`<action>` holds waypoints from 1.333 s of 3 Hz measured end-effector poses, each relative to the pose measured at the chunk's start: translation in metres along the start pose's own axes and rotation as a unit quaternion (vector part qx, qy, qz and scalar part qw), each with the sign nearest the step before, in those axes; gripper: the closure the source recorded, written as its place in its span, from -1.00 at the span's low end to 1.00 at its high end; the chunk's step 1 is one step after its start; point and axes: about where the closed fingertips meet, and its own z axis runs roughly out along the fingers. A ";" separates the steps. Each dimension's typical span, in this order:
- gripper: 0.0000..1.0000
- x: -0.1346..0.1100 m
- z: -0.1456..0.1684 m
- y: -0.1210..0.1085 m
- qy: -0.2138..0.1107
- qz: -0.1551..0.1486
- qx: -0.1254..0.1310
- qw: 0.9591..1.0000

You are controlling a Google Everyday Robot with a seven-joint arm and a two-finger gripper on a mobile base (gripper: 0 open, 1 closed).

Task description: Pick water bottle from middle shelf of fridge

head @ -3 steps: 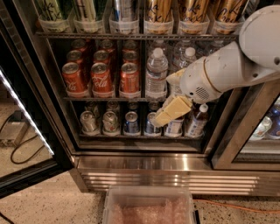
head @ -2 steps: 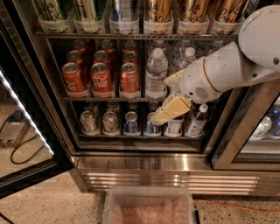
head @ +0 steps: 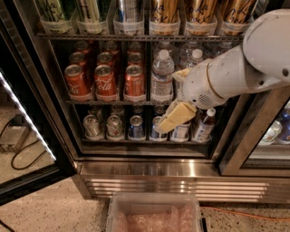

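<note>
Fridge (head: pixel 136 170) of stainless steel is shown with its black-framed glass door (head: pixel 31 181) swung open at the left, so that the front of the racks is left unobstructed; a slatted grille (head: pixel 181 188) is seen along the base. The white arm (head: pixel 253 59) is extended in from the right, across the right-hand lanes. The middle shelf (head: pixel 90 102) is lined with red cola cans (head: pixel 105 81) on the left and clear bottles on the right; the rack of tall cans (head: pixel 163 13) is set close above it, so little room is left overhead. The water bottle (head: pixel 161 77) is stood upright at the front edge of the middle shelf, its long axis vertical and its white cap pointed up; the cola cans are found just to its left. The gripper (head: pixel 168 100) is positioned in front of the shelf, just right of the bottle; its tan fingers (head: pixel 176 118) are spread wide apart, one raised beside the bottle's shoulder, the other lowered past the shelf edge in front of the lower cans (head: pixel 113 126); nothing is gripped between them; whether the upper finger is touching the bottle cannot be told.
</note>
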 end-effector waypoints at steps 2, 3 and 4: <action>-0.74 -0.051 -0.014 -0.025 0.032 -0.135 0.124 0.982; -0.86 -0.066 -0.020 -0.051 0.040 -0.154 0.157 0.975; -0.84 -0.057 -0.020 -0.082 0.042 -0.128 0.168 0.977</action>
